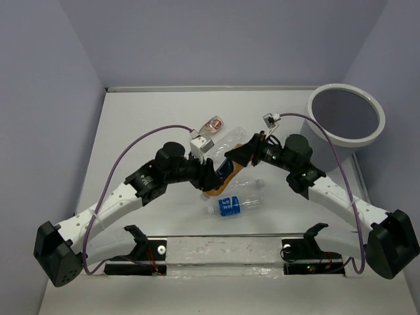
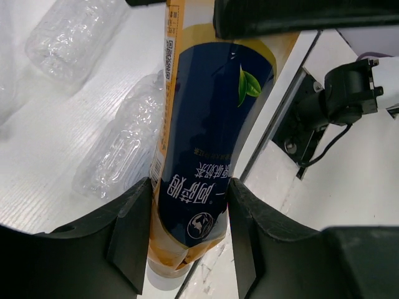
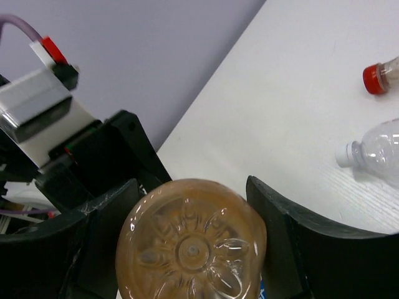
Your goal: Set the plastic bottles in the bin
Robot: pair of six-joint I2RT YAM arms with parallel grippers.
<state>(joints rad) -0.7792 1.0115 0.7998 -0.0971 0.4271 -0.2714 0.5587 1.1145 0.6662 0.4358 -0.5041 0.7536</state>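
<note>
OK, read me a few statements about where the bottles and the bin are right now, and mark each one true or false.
1. The left jaws are shut on the orange bottle. True.
2. A bottle already lies in the bin. False: no bottle shows inside it.
3. The clear blue-label bottle lies on the table. True.
4. The red-capped bottle sits between the right jaws. False: it lies on the table, and the orange bottle's base is what sits between those jaws.
5. The bin stands at the table's far left. False: it is at the far right.
</note>
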